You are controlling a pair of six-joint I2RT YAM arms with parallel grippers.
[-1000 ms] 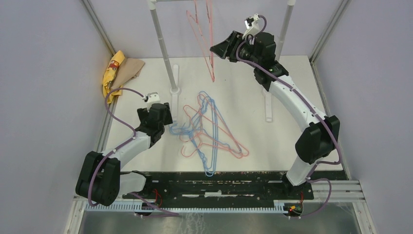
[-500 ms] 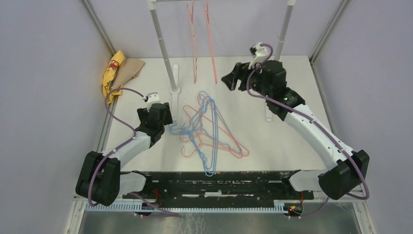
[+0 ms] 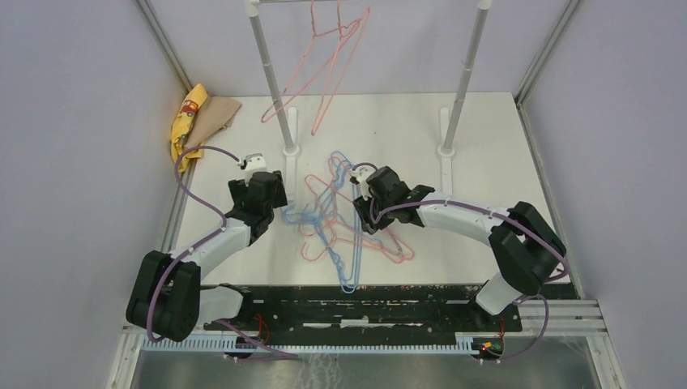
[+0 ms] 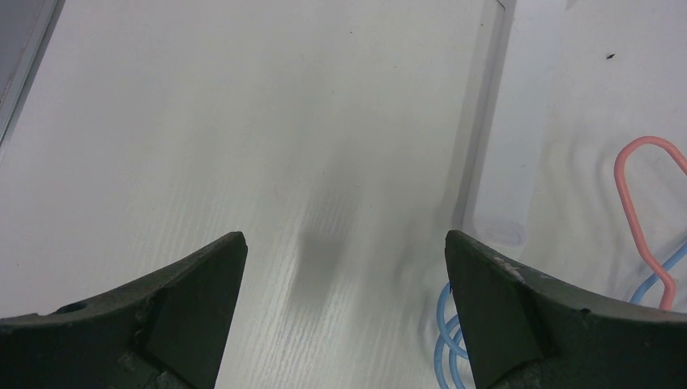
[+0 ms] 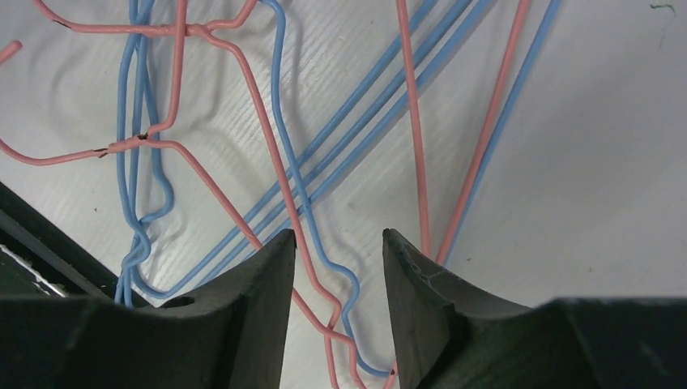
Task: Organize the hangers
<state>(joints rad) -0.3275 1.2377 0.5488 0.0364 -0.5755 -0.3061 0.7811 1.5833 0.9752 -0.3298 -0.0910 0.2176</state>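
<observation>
Right fingers (image 5: 251,308) sit narrowly spread astride a strand in the tangle of thin pink and light-blue wire hangers (image 3: 347,267) on the white table (image 3: 486,146) — apparently poised to pinch one free — while left fingers (image 4: 186,312) gape wide alongside.
</observation>
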